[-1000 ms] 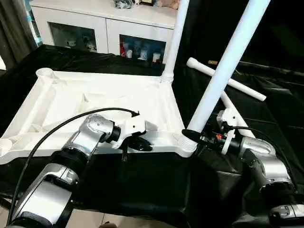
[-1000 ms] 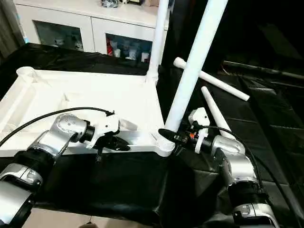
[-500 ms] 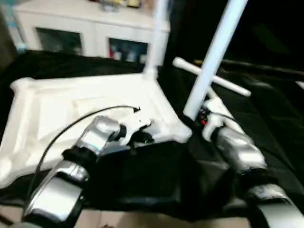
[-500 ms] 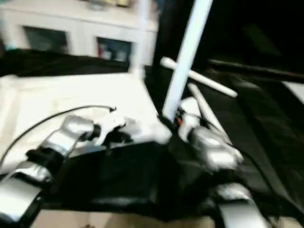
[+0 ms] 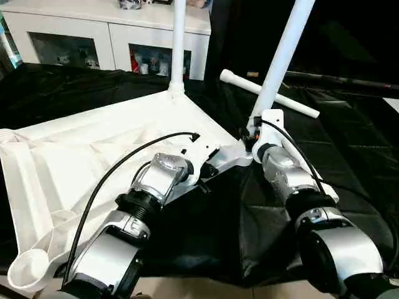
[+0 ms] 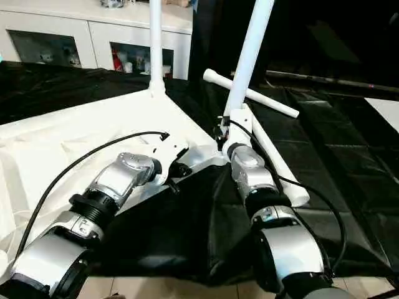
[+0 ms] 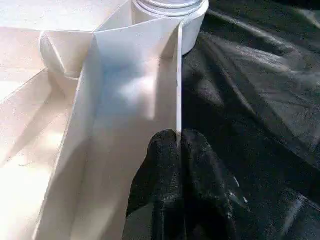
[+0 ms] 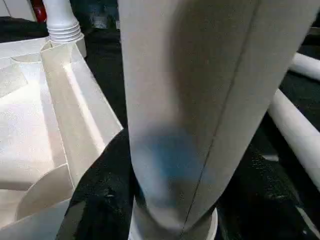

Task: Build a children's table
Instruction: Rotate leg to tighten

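Tabletop point(image 5: 93, 156) lies upside down on the black-draped table point(image 5: 349, 162), ribbed underside showing, its near corner pointing toward three o'clock between the two arms. Left hand point(image 7: 178, 145) is pinched almost fully closed on the thin edge wall of the tabletop, just short of the corner socket. Right hand point(image 5: 252, 138) is wrapped around the base of the near leg point(image 5: 280, 59), half open with the tube filling the gap, right where it enters that socket. So the two hands sit close together, left at about nine o'clock of the socket, right on it. The leg's long axis rises steeply and leans away toward one o'clock, not quite square to the slab. A second leg point(image 5: 178, 43) stands upright in the far corner at twelve. Two loose legs wait on the cloth: one point(image 5: 274, 96) beyond the right hand at one o'clock, another point(image 6: 274, 162) beside the right forearm. The right arm is clearly nearer those; my read is the seating push comes first.
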### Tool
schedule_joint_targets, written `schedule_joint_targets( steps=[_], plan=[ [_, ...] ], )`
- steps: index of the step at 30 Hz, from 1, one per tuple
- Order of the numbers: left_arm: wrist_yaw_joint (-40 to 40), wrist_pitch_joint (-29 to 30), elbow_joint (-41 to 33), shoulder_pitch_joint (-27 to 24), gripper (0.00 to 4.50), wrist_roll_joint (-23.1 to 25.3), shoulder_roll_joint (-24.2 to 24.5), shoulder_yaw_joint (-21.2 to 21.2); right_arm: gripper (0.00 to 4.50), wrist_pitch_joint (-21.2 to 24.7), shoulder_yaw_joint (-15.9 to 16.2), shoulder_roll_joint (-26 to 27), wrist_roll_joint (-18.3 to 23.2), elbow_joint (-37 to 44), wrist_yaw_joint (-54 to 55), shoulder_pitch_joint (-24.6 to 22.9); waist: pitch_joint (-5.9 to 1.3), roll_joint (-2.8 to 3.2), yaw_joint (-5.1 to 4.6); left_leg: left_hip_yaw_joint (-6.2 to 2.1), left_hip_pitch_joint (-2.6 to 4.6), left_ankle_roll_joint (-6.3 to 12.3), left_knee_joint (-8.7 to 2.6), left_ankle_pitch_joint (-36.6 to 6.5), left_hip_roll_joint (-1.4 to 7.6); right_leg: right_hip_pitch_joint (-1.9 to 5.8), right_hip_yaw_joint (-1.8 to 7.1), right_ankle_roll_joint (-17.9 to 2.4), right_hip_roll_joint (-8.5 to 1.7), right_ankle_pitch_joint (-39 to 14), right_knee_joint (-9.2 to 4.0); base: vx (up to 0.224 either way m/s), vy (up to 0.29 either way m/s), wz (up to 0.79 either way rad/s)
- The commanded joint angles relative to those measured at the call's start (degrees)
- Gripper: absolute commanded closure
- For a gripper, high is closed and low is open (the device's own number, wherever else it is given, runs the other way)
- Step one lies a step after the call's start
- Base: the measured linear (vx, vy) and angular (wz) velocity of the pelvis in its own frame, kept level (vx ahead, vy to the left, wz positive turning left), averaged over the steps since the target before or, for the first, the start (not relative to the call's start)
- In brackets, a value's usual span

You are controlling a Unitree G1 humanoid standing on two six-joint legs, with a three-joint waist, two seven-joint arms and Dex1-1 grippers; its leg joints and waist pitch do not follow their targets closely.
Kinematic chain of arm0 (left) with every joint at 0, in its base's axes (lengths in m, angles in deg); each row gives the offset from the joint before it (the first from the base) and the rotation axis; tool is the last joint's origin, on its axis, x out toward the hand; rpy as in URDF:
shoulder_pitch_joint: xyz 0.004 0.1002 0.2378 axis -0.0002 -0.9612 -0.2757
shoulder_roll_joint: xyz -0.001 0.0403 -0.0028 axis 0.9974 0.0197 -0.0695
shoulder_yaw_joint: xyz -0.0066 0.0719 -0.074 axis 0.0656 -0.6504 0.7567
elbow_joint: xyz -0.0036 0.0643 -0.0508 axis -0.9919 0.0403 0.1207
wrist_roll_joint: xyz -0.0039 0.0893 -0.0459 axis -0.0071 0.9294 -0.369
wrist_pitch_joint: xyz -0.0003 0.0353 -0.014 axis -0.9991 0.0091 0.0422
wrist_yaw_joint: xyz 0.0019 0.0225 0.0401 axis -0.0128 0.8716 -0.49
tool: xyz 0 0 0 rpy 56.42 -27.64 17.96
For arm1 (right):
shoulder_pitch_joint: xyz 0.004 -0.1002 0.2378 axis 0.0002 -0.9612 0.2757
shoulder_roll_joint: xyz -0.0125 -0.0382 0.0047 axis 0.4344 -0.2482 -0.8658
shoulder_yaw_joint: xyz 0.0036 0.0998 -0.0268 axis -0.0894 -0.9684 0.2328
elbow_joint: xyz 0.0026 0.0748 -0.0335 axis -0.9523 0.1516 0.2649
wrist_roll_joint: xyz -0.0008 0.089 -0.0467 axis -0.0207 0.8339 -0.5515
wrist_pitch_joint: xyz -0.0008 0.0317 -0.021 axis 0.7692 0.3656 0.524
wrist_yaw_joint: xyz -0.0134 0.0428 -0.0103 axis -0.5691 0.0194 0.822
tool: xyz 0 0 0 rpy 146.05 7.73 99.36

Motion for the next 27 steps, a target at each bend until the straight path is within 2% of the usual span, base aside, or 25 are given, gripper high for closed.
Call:
schedule_joint_targets(
  steps=[1, 2, 3, 4, 6, 8, 9, 10, 11, 12, 13, 14, 15, 20, 22, 23, 24, 25, 26, 27],
  plan=[
    [-1.37, -1.80, -4.36, 1.93, 4.50, -0.45, 0.31, 1.52, 2.64, 4.60, 1.99, 1.68, -3.40, -8.71, 0.06, -4.40, -2.49, 0.91, -0.08, -1.05, -0.21, -1.32, -5.53, -14.96, 3.38, 0.69, 4.71, -7.16, -4.83, -18.50, -5.88, 0.053, -0.013, 0.00],
    [-1.06, -1.66, -4.85, 1.66, 4.50, -0.48, 0.84, 1.39, 2.64, 4.44, 2.16, 1.78, -3.81, -9.01, -0.74, -4.15, -2.79, 0.82, -0.04, -0.96, -0.51, -1.18, -5.45, -12.41, 3.38, 1.13, 4.78, -7.95, -4.83, -14.72, -5.34, 0.053, -0.012, -0.03],
    [-0.76, -1.75, -5.03, 1.54, 4.50, -0.52, 1.27, 1.28, 2.64, 3.62, 2.28, 1.84, -4.04, -9.09, -2.02, -3.95, -2.94, 0.80, -0.01, -0.82, -0.50, -0.89, -5.35, -10.82, 3.33, 1.18, 4.84, -8.38, -4.75, -12.36, -5.11, 0.053, -0.012, -0.03],
    [-0.64, -1.83, -5.06, 1.51, 4.50, -0.53, 1.45, 1.22, 2.64, 3.12, 2.38, 1.85, -4.17, -9.10, -2.63, -3.84, -3.13, 0.64, 0.05, -0.58, -0.77, -0.09, -5.15, -7.36, 3.18, 1.50, 4.88, -9.12, -4.70, -7.64, -4.54, 0.000, 0.000, 0.00],
    [0.12, -2.51, -4.97, 1.50, 4.50, -0.43, 2.11, 0.96, 2.08, 2.34, 1.87, 1.63, -3.61, -8.87, -3.65, -3.49, -3.22, 0.68, 0.13, -0.33, -0.78, 1.20, -4.87, -3.08, 3.05, 1.62, 4.95, -10.40, -4.35, -1.23, -3.81, 0.000, 0.000, 0.00],
    [1.39, -4.08, -4.62, 1.56, 4.50, -0.33, 3.31, 0.63, 1.91, 1.23, 1.25, 1.28, -2.87, -8.48, -5.62, -2.55, -3.13, 0.76, -0.04, -0.11, -0.84, 1.82, -4.98, -3.54, 3.02, 1.75, 5.09, -11.44, -4.20, -0.89, -3.77, 0.000, 0.000, 0.00],
    [1.40, -4.11, -4.60, 1.58, 4.50, -0.34, 3.37, 0.66, 1.85, 1.17, 1.23, 1.26, -2.84, -8.47, -5.81, -2.46, -3.19, 0.94, -0.01, -0.01, -0.50, 1.77, -4.97, -4.28, 3.09, 1.54, 5.19, -11.82, -4.22, -1.23, -3.86, 0.000, 0.000, 0.00],
    [1.58, -4.20, -4.57, 1.64, 4.50, -0.45, 3.65, 0.75, 1.85, 0.86, 1.12, 1.12, -2.71, -8.37, -6.44, -2.13, -3.19, 0.61, -0.05, 0.02, -0.64, 1.57, -4.88, -4.40, 3.16, 1.65, 5.45, -11.84, -4.38, -1.03, -3.70, 0.000, 0.000, 0.00],
    [1.89, -4.49, -4.62, 1.68, 4.50, -0.54, 4.03, 0.78, 1.61, 0.18, 1.05, 0.92, -2.62, -8.12, -7.91, -1.70, -3.22, 0.51, -0.06, 0.08, -0.71, 1.72, -5.00, -4.22, 3.08, 1.79, 5.45, -11.83, -4.11, -1.06, -3.67, 0.000, 0.000, 0.00],
    [1.80, -4.55, -4.60, 1.75, 4.50, -0.51, 4.24, 0.86, 1.51, -0.19, 1.05, 0.78, -2.59, -7.93, -8.65, -1.43, -3.10, 0.76, 0.07, 0.29, -0.38, 1.90, -4.95, -4.72, 3.14, 1.37, 5.59, -12.06, -4.15, -1.58, -3.83, 0.000, 0.000, 0.00],
    [1.94, -4.94, -4.64, 1.78, 4.50, -0.40, 4.58, 0.75, 1.47, -0.61, 1.00, 0.56, -2.64, -7.72, -9.43, -1.09, -3.24, 0.81, 0.02, 0.34, -0.36, 2.07, -4.82, -3.72, 3.19, 1.44, 5.73, -12.69, -4.15, 0.19, -3.54, 0.000, 0.000, 0.00],
    [2.17, -5.30, -4.67, 1.77, 4.50, -0.33, 4.83, 0.62, 1.42, -1.03, 1.09, 0.39, -2.69, -7.51, -10.33, -0.91, -3.30, 0.63, 0.00, 0.49, -0.31, 2.42, -4.66, -2.65, 3.14, 1.36, 5.79, -13.27, -4.02, 2.27, -3.35, 0.000, 0.000, 0.00],
    [2.58, -5.77, -4.66, 1.77, 4.50, -0.30, 5.32, 0.45, 1.18, -1.85, 1.20, 0.03, -2.82, -7.03, -12.22, -0.63, -3.23, 0.54, 0.02, 0.55, -0.33, 2.66, -4.66, -2.63, 3.10, 1.34, 5.78, -13.51, -3.96, 2.53, -3.33, 0.000, 0.000, 0.00],
    [5.62, -8.30, -4.60, 1.56, 4.50, -1.06, 6.81, 0.24, 0.89, -3.67, 1.83, -2.06, -3.09, -4.54, -18.85, -0.84, -3.25, 0.44, 0.04, 0.80, -0.47, 3.77, -4.40, -2.04, 3.09, 1.48, 5.88, -14.47, -3.97, 2.96, -3.19, 0.000, 0.000, 0.00],
    [9.50, -10.74, -4.50, 1.00, 4.50, -1.56, 8.39, -0.52, 0.71, -4.26, 2.91, -4.47, -2.61, -0.37, -26.37, -2.77, -3.35, 0.40, 0.18, 0.95, -0.35, 4.91, -4.09, -0.43, 2.98, 1.43, 5.88, -14.96, -3.79, 5.61, -2.98, 0.000, 0.000, 0.00],
    [11.34, -11.80, -4.48, 0.69, 4.50, -1.81, 9.16, -0.85, 0.58, -4.43, 3.79, -5.83, -2.61, 1.94, -30.08, -4.04, -3.73, 0.21, 0.45, 0.95, -0.42, 7.27, -3.58, 3.20, 2.94, 1.62, 5.85, -15.53, -3.65, 11.27, -2.27, 0.000, 0.000, 0.00],
    [12.87, -12.96, -4.62, 0.38, 4.50, -2.10, 9.66, -1.09, 0.58, -4.50, 4.40, -6.75, -2.69, 3.42, -32.29, -4.93, -3.90, 0.16, 0.39, 0.94, -0.42, 8.12, -3.31, 5.04, 2.86, 1.49, 5.82, -16.09, -3.51, 13.90, -1.85, 0.000, 0.000, 0.00],
    [16.18, -14.43, -5.42, -0.39, 4.50, -2.90, 10.52, -1.56, 0.49, -3.88, 5.02, -8.22, -2.27, 5.86, -35.64, -6.41, -3.92, -0.07, 0.45, 0.97, -0.68, 10.16, -2.98, 7.76, 2.63, 1.51, 5.74, -16.76, -3.37, 17.67, -1.51, 0.000, 0.000, 0.00],
    [17.45, -14.55, -5.77, -0.70, 4.50, -3.19, 10.87, -1.74, 0.37, -3.51, 5.10, -8.77, -2.00, 6.69, -37.08, -6.92, -3.97, -0.07, 0.50, 0.97, -0.61, 11.52, -2.83, 8.77, 2.79, 1.30, 5.71, -17.65, -3.58, 19.31, -1.27, 0.000, 0.000, 0.00],
    [17.45, -14.55, -5.77, -0.70, 4.50, -3.19, 10.87, -1.74, 0.28, -3.51, 5.10, -8.77, -2.00, 6.69, -37.08, -6.92, -3.90, -0.09, 0.40, 1.03, -0.59, 11.91, -2.85, 8.76, 2.84, 1.16, 5.69, -18.14, -3.56, 19.05, -1.30, 0.000, 0.000, 0.00]
  ],
)
